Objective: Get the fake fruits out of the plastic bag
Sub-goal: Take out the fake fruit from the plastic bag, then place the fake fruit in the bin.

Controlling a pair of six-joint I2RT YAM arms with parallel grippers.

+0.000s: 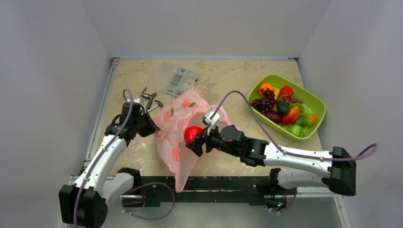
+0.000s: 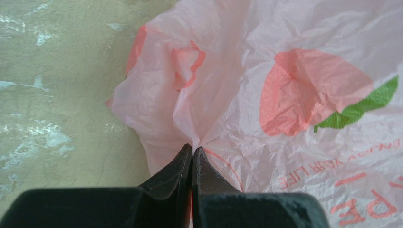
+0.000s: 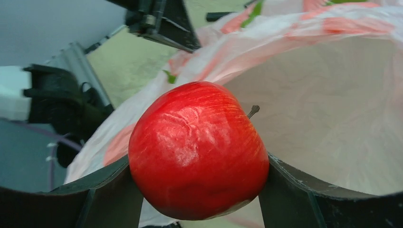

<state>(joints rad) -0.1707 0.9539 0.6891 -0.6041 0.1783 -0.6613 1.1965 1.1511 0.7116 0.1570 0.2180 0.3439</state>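
The pink plastic bag (image 1: pixel 178 124) lies crumpled mid-table, its lower end hanging over the near edge. My left gripper (image 1: pixel 151 124) is shut on a pinch of the bag's film (image 2: pixel 199 128) at its left side. My right gripper (image 1: pixel 195 138) is shut on a glossy red apple (image 1: pixel 192 133) at the bag's mouth; in the right wrist view the apple (image 3: pixel 197 149) sits between both fingers, with the bag's open inside (image 3: pixel 328 104) behind it. Several other fake fruits (image 1: pixel 285 109) lie in the lime-green tray (image 1: pixel 317 101) at the right.
A clear box of screws (image 1: pixel 181 80) and some dark metal tools (image 1: pixel 150 99) lie behind the bag at the far left. A metal rail (image 1: pixel 102 114) runs along the table's left edge. White walls close in the sides.
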